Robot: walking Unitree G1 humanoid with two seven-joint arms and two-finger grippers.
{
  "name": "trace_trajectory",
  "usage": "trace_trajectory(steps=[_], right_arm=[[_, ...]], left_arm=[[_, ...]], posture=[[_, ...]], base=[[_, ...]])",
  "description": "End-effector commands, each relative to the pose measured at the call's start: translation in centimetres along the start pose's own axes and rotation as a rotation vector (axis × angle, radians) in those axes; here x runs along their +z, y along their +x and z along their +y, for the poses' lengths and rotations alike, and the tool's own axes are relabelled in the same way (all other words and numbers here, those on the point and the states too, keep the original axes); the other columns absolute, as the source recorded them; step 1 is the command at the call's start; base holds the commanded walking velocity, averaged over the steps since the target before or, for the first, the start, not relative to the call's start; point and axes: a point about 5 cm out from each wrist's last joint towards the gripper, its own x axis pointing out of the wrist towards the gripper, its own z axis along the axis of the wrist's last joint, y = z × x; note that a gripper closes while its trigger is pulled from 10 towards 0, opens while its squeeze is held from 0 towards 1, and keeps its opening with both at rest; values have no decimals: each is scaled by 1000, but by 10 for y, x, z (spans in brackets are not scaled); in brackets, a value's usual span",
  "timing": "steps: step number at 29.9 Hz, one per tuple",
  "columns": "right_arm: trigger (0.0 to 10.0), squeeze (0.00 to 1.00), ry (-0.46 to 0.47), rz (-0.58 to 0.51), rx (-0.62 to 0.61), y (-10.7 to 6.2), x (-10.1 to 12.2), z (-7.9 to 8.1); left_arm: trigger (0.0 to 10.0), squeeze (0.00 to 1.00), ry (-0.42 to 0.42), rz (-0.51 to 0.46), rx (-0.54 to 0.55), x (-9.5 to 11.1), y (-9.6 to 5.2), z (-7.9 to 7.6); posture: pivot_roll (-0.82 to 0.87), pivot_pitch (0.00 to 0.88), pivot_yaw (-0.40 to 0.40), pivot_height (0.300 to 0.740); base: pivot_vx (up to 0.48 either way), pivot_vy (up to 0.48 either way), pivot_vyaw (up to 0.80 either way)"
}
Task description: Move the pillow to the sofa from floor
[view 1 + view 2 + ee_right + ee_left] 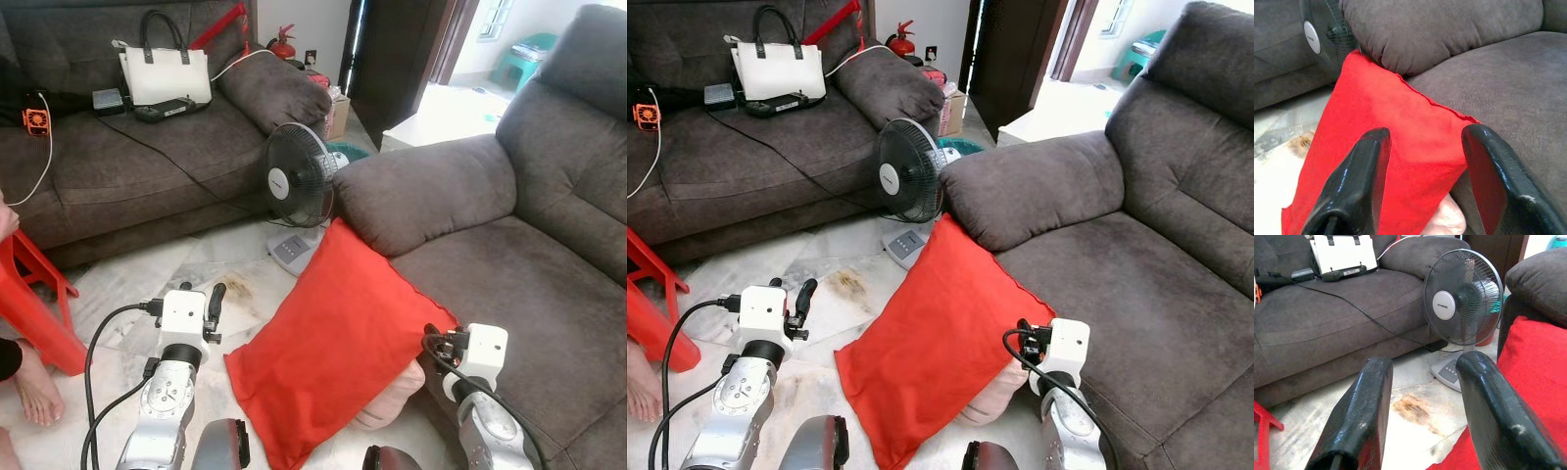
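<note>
Leaning against the front edge of the near sofa (509, 284), the red pillow (328, 338) stands tilted with its lower corner on the marble floor (196, 264) and its upper corner touching the sofa's padded armrest (421, 191); a pale pink cushion (392, 401) peeks out from under it beside the sofa base. The right gripper (1422, 161) hovers just in front of the pillow's upper right edge, its jaws spread wide with the red fabric seen between them, holding nothing. The left gripper (1420, 401) is raised over the floor to the left of the pillow, jaws also wide apart and holding nothing, pointed toward a brownish stain (238, 287) on the tiles. A bare foot (37, 387) of a person and a red plastic stool (34, 294) sit at the far left. Beyond the pillow a black table fan (299, 181) stands on the floor between the two sofas. Farther back, the second sofa (147, 157) carries a white handbag (165, 69), a small grey box (108, 99) and a black cable (176, 162), with a red fire extinguisher (284, 41) behind its arm.
</note>
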Motion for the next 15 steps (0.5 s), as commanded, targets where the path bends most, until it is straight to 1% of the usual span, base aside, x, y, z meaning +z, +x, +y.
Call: trace_trajectory(steps=[1,7,11,12,15], right_arm=[[10000,0,9,-16,-9,1,2,-2],[10000,0,8,-31,-9,3,5,-2],[10000,0,25,-34,-10,5,6,-2],[10000,0,42,-29,-4,5,5,-1],[10000,0,24,-36,-1,6,7,0]], left_arm=[[10000,0,9,-16,-5,3,3,0],[10000,0,7,-19,-8,4,4,-1],[10000,0,7,-17,-8,4,3,-1],[10000,0,7,-16,-8,4,4,-1],[10000,0,7,-17,-9,4,3,-1]], posture=[[82,3,-99,606],[83,3,-99,606],[86,4,-100,606],[88,4,-100,606],[88,3,-101,606]], base=[[244,0,0],[263,0,0],[270,0,0],[266,0,-781],[266,0,-800]])
